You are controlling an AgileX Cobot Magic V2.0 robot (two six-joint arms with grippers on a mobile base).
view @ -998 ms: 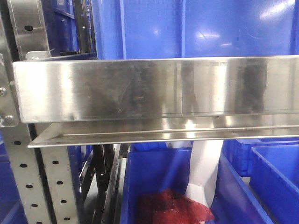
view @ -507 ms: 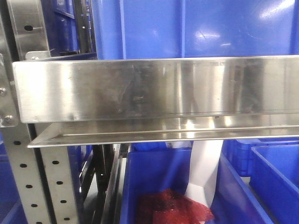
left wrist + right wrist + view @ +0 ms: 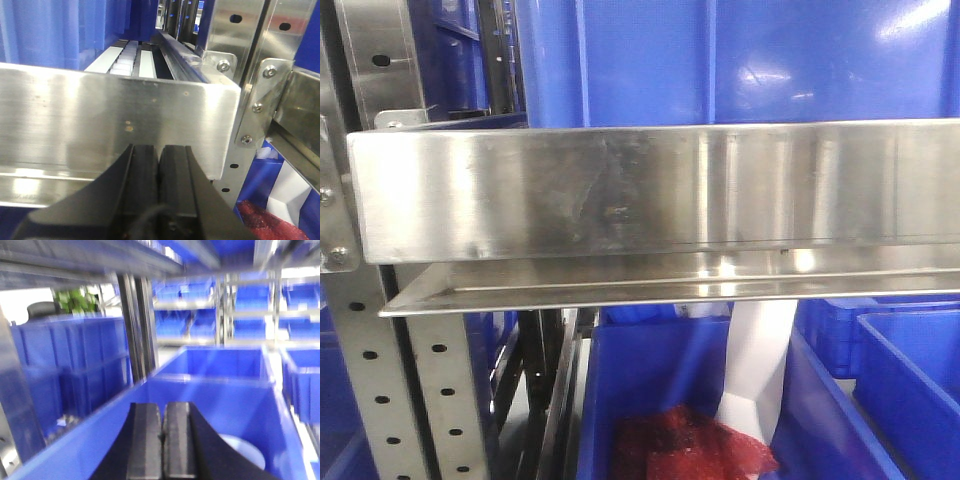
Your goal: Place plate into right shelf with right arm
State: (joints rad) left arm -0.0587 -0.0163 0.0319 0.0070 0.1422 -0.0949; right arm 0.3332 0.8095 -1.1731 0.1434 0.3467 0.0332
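Basically done, by the look of it. Right gripper [image 3: 160, 440] has its fingers pressed together with nothing between them, hanging over a big blue bin [image 3: 220, 390]. Inside that bin, low and just right of the fingers, a pale round shape shows on the floor: most likely the plate [image 3: 245, 450], lying flat, partly hidden behind the gripper. Right wrist view is blurry, so rim detail can't be made out, and whether the plate touches the bin wall can't be told.

Left gripper [image 3: 159, 185] is also closed and empty, parked just in front of the steel lip of the shelf [image 3: 125, 125], not touching it as far as can be seen.

Front view shows only the folded lip [image 3: 650, 190] of the shelf, a perforated upright [image 3: 410, 390], blue bins above and below, and in the lower bin [image 3: 670, 370] something red [image 3: 690, 445] and a white sheet [image 3: 760, 360]. No plate and no arm visible there.

Progress judgement: plate looks released inside a bin on the right shelf, so the placing step seems finished. What is left is probably just pulling the right arm clear without clipping the bin edge or the shelf above. Can't confirm the plate sits stable.
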